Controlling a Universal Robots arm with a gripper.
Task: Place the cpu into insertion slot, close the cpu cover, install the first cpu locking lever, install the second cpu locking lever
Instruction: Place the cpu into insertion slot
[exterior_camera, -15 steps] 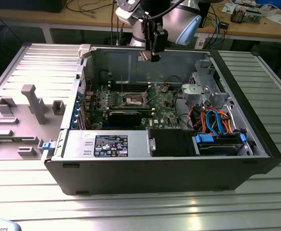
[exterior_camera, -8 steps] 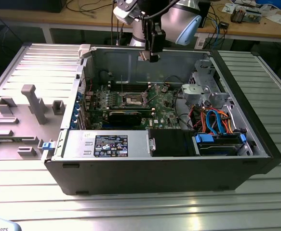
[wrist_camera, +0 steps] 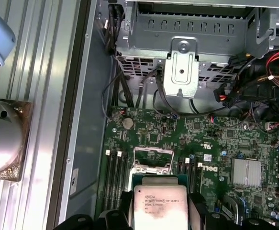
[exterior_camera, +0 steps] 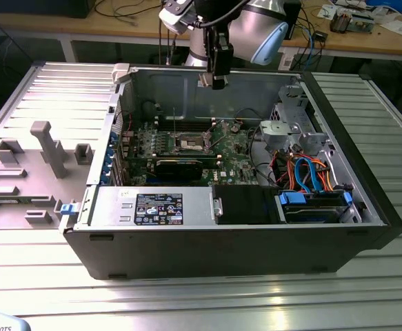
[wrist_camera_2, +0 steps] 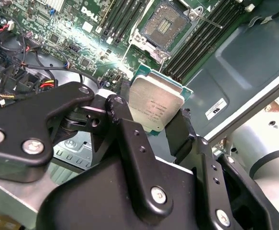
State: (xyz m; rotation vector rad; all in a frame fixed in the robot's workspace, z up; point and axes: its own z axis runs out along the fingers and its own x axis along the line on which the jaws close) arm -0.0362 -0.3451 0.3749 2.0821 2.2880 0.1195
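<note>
My tool [wrist_camera_2: 153, 122] is clamped on the cpu [wrist_camera_2: 156, 105], gripping two opposite edges so the metal top faces the cameras and nothing touches its underside. I hold it above the green motherboard [wrist_camera: 225, 139], inside the open computer case [exterior_camera: 242, 241] on the worktop [exterior_camera: 187, 296]. The insertion slot [wrist_camera_2: 170, 21] lies bare below, a little ahead of the chip and apart from it. The cpu cover [wrist_camera: 152, 167] looks swung up, I judge, to leave the socket free.
</note>
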